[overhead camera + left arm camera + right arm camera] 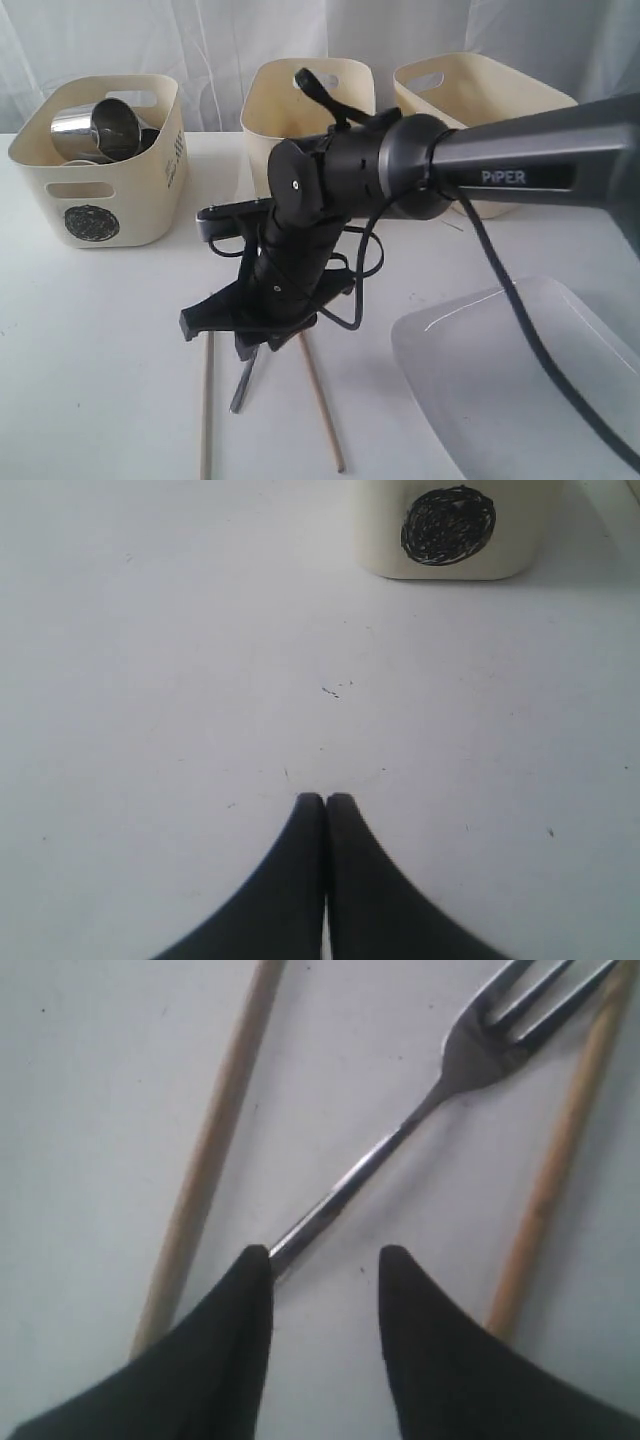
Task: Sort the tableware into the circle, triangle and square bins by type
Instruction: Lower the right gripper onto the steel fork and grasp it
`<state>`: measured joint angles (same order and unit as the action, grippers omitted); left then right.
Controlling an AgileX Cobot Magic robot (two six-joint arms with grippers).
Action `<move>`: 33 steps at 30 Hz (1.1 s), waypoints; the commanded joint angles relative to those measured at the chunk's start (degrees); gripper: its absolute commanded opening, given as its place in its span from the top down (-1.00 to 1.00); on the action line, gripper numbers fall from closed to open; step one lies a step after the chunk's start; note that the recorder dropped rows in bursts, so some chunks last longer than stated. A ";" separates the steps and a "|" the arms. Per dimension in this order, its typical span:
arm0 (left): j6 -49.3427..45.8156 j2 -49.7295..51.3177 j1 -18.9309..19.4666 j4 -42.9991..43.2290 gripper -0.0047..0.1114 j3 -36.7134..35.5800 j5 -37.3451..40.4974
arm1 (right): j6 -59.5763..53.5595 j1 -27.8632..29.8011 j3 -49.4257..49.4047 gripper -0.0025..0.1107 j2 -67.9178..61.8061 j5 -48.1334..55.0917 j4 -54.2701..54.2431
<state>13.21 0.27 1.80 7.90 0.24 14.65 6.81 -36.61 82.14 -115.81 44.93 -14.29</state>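
Right arm (pixel 540 140) reads "PiPER" — circle bin (pixel 140 195) bears a black disc.

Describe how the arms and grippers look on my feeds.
The right arm has a dark grey tubular link lettered PIPER in white, joined to rounded matte black wrist housings. A thin black cable loops alongside. The right gripper and left gripper both have smooth black fingers tapering to rounded tips.

Under the right pincer (pixel 325 1255) the fork (pixel 400 1140) lies on the counter (pixel 80 1110) between two chopsticks (pixel 210 1140); the plate (pixel 520 380) lies to the pincer's right.
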 commanded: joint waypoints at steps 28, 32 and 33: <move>0.21 -0.27 -0.51 -0.36 0.92 -0.24 -0.30 | 12.27 0.13 0.61 0.96 -6.82 -5.12 16.20; 0.21 -0.27 -0.51 -0.36 0.92 -0.24 -0.30 | 10.76 0.13 0.61 0.96 -5.97 -5.16 13.83; 0.21 -0.27 -0.51 -0.36 0.92 -0.24 -0.30 | 9.59 0.13 0.61 0.96 -5.46 -4.96 13.01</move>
<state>13.21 0.27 1.80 7.90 0.24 14.65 18.16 -36.61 83.19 -121.62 39.83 0.00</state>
